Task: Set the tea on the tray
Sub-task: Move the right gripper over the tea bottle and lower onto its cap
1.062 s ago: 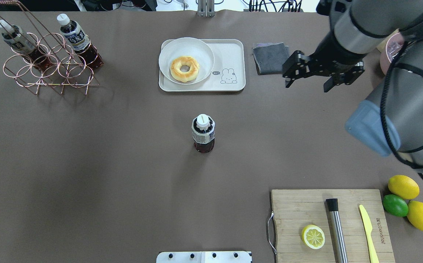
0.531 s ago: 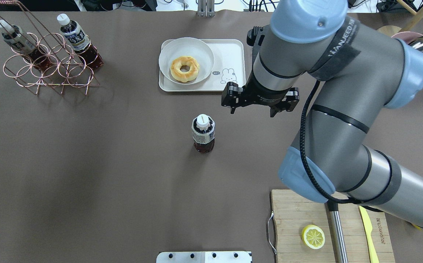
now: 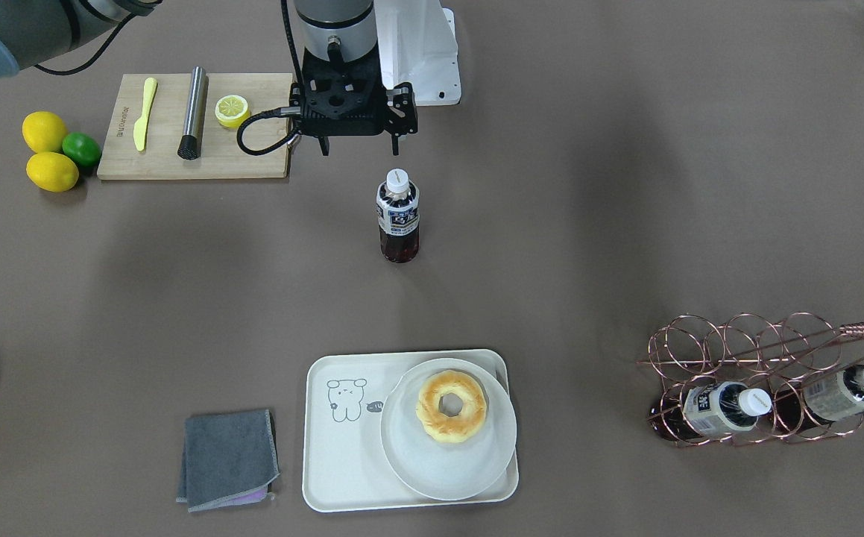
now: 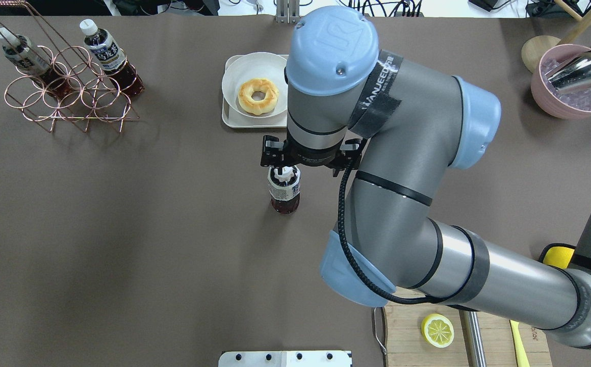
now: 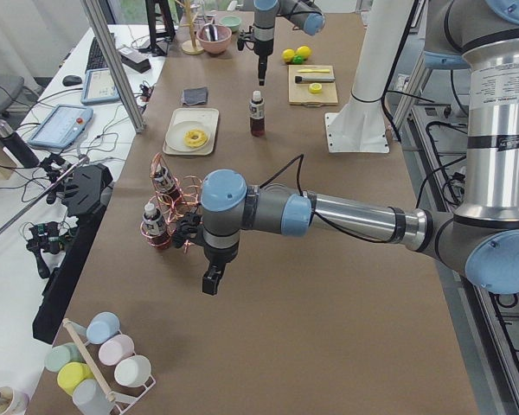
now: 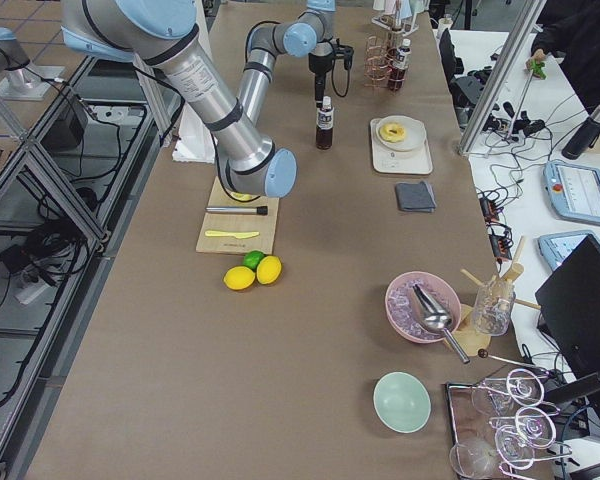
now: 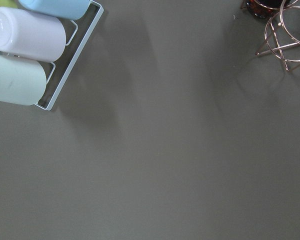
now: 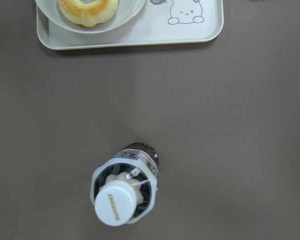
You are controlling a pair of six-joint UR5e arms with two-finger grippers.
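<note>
Black, spread wide and empty, the right gripper (image 3: pixel 361 149) hung above the tea (image 3: pixel 399 216). The bottle stood upright on the brown table (image 3: pixel 625 224), well apart from the tray (image 3: pixel 342 455) on the far side. Its white cap sat under the gripper's left finger, not between the two. A straight descent from there would likely drive that finger onto the cap and topple the tall, narrow bottle. On the tray, a plate (image 3: pixel 476 466) with a doughnut (image 3: pixel 451 406) filled the left half, leaving only the right part bare. The left gripper (image 5: pixel 211 281) hung near the copper rack (image 3: pixel 767 380); whether it was open could not be told.
</note>
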